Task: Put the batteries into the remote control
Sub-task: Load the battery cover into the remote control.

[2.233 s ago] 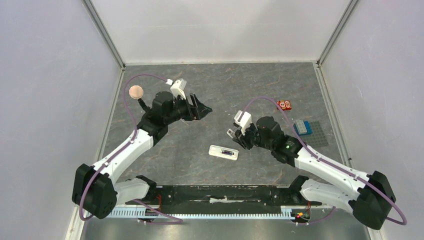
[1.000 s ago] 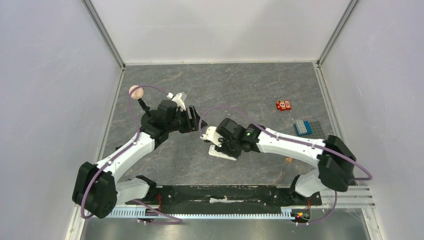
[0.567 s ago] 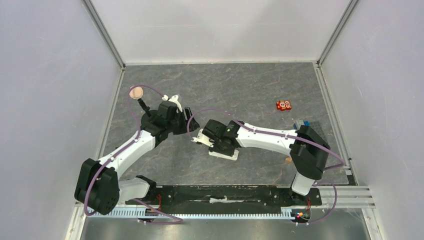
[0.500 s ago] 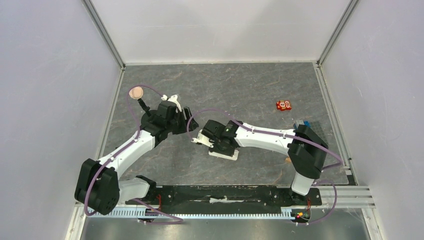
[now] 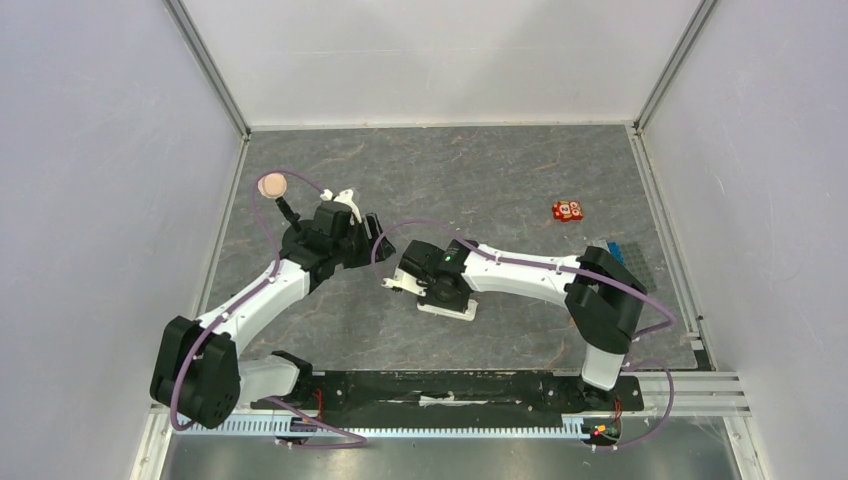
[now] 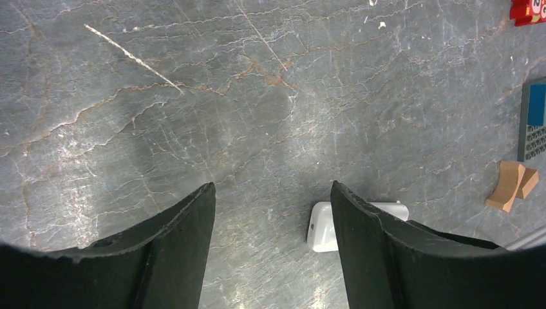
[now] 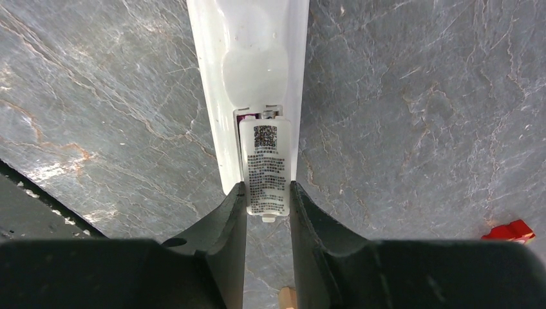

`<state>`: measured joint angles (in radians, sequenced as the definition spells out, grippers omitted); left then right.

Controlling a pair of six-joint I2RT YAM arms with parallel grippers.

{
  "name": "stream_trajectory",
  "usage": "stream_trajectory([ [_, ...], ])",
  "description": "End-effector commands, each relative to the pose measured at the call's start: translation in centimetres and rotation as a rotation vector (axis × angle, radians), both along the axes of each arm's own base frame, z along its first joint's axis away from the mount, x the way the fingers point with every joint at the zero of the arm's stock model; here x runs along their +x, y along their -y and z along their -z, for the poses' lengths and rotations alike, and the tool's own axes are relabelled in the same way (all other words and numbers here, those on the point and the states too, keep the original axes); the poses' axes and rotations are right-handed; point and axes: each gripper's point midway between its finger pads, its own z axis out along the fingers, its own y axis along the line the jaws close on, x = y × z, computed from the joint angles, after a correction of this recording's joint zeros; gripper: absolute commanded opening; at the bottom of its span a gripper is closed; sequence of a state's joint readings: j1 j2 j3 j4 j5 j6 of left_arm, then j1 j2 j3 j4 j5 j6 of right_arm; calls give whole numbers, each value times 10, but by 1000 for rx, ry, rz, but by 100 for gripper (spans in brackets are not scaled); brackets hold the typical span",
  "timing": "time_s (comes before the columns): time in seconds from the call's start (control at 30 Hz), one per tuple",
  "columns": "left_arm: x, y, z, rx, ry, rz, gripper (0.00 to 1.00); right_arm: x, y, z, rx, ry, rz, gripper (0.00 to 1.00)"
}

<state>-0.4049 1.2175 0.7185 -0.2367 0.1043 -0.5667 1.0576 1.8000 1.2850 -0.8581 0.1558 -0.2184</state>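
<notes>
The white remote control (image 5: 458,309) lies back-up on the grey table. In the right wrist view the remote control (image 7: 248,58) runs away from the fingers, and a sliver of the purple battery (image 7: 246,118) shows in its bay. My right gripper (image 7: 267,193) is shut on a white labelled battery cover (image 7: 265,167), held over the bay at the remote's near end. In the top view the right gripper (image 5: 438,290) sits on the remote. My left gripper (image 6: 272,190) is open and empty above the table, with the remote's end (image 6: 322,226) beside its right finger; in the top view the left gripper (image 5: 378,240) is left of the remote.
A red block (image 5: 567,211) lies at the back right. A blue ridged box (image 5: 612,247) is half hidden behind the right arm. Tan wooden pieces (image 6: 512,185) lie near the right side. A pink disc (image 5: 271,185) sits by the left wall.
My right arm swung left from the right side and came down over the remote. My left gripper drew back slightly. In the last half second almost nothing moved.
</notes>
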Motion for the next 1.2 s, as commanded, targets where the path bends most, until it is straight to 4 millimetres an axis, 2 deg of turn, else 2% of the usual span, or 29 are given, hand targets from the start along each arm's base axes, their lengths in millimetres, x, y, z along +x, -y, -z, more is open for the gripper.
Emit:
stream_trajectory([
  [0.0, 9, -2, -5, 19, 44, 10, 71, 4, -10, -5, 9, 10, -23, 22],
  [0.7, 7, -3, -1, 18, 30, 15, 71, 0, -6, 7, -29, -22, -12, 23],
  [1.17, 6, -3, -1, 15, 28, 21, 71, 1, -14, 9, -22, -37, -9, 25],
])
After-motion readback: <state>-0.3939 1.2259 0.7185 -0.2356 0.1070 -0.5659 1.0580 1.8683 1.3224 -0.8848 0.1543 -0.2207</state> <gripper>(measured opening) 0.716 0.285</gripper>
